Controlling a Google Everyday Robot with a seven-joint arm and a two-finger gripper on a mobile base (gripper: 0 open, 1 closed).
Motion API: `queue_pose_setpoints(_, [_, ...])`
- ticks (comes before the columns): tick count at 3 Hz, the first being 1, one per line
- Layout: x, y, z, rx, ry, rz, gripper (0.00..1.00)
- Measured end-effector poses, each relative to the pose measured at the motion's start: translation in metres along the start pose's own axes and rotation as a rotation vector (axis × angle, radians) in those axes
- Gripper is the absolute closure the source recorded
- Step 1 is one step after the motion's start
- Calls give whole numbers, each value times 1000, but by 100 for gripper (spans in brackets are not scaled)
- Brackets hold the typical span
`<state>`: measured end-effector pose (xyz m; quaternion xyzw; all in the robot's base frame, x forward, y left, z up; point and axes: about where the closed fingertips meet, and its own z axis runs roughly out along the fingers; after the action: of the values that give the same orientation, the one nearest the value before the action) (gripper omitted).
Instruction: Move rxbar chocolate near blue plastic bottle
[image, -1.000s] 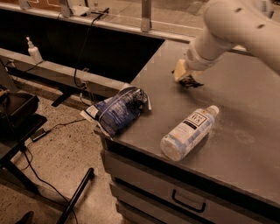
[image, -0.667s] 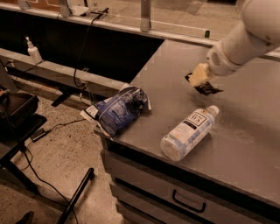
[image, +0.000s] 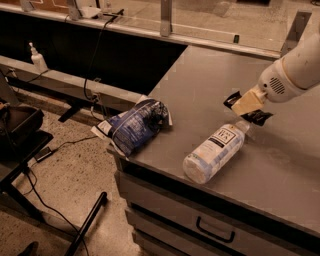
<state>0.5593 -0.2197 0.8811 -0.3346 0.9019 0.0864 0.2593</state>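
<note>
The blue plastic bottle (image: 215, 150) lies on its side on the grey table (image: 200, 80), near the front edge, its white cap (image: 243, 126) pointing to the back right. My gripper (image: 247, 106) hangs from the white arm at the right, just above and behind the cap end. It is shut on the rxbar chocolate (image: 258, 118), a flat black wrapper whose ends stick out on both sides of the tan fingers (image: 245, 102). The bar is held a little above the table, close to the bottle's cap.
A large blue-and-white chip bag (image: 135, 125) lies at the table's left edge, partly overhanging it. A drawer handle (image: 215, 231) shows below the front edge. On the left are a ledge with a small pump bottle (image: 36, 57), floor cables and a dark stand (image: 20, 125).
My gripper has carried the rxbar chocolate to the right and toward the front, from the middle of the table down to the bottle's cap end. The bottle and the chip bag have not moved.
</note>
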Motion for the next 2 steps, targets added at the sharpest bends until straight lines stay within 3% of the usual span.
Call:
queue_pose_setpoints(1, [2, 8, -6, -5, -5, -165, 100])
queue_pose_setpoints(2, [-1, 13, -5, -18, 1, -286, 100])
